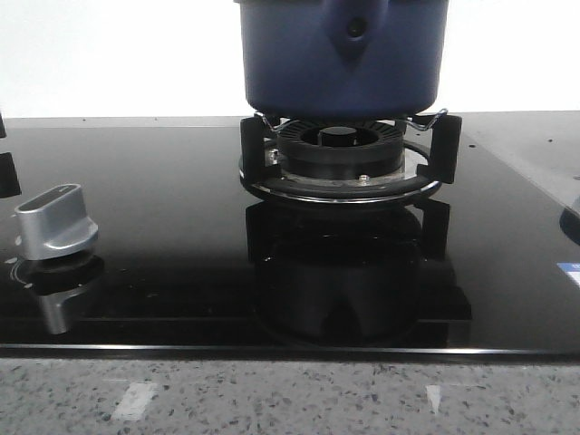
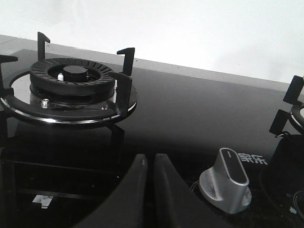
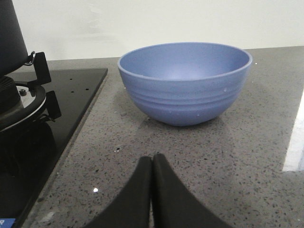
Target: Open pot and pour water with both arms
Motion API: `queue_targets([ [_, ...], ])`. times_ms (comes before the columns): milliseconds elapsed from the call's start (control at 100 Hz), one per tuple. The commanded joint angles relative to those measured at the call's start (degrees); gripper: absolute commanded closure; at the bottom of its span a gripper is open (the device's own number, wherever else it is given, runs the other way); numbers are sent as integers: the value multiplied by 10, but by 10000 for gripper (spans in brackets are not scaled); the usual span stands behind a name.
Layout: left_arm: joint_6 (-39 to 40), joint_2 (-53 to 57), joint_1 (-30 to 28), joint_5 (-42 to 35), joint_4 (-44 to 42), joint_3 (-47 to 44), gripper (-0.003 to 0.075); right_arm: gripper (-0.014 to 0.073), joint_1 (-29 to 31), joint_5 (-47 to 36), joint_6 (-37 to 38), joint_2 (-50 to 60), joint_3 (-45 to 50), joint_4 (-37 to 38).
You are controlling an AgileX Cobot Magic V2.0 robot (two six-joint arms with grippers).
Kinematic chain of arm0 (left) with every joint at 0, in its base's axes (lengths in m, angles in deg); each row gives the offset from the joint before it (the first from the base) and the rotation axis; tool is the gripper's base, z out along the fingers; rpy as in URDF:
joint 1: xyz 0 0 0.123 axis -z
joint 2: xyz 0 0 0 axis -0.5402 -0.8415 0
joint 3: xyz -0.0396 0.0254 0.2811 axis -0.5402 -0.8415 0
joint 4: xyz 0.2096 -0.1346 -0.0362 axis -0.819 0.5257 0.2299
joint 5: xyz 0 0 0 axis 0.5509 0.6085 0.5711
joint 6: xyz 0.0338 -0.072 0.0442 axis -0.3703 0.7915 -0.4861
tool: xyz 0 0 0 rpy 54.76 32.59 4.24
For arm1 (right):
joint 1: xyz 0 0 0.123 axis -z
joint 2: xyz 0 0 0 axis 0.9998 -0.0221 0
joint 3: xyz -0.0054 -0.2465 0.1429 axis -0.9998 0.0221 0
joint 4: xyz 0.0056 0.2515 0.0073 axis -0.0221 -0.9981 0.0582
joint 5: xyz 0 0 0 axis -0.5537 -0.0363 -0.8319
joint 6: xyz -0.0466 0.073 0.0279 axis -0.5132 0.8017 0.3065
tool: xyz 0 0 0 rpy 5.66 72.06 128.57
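The dark-blue pot [image 1: 340,54] stands on the black burner stand [image 1: 340,168] at the back middle of the glass cooktop; its top is cut off by the frame and no lid shows. Its handle mount with a rivet [image 1: 353,27] faces me. A sliver of the pot shows in the right wrist view [image 3: 9,38]. My left gripper [image 2: 151,159] is shut and empty, low over the cooktop near a silver knob. My right gripper [image 3: 152,159] is shut and empty over the granite counter, in front of a blue bowl. Neither gripper shows in the front view.
A blue bowl [image 3: 185,83] stands empty on the speckled counter, right of the cooktop. A second bare burner [image 2: 71,80] with raised prongs is ahead of the left gripper. A silver knob [image 1: 56,220], also seen in the left wrist view [image 2: 227,179], sits on the cooktop's left.
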Motion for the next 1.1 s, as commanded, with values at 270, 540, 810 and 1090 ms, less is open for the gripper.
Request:
queue_targets([
  [270,3,16,2,-43,3,-19,741,645,3,-42,-2,12,15,7],
  [540,3,16,2,-43,3,-19,741,645,3,-42,-2,12,15,7],
  [810,3,16,2,-43,3,-19,741,645,3,-42,-2,12,15,7],
  [1090,3,16,2,-51,3,-18,741,645,3,-74,-2,12,15,6],
])
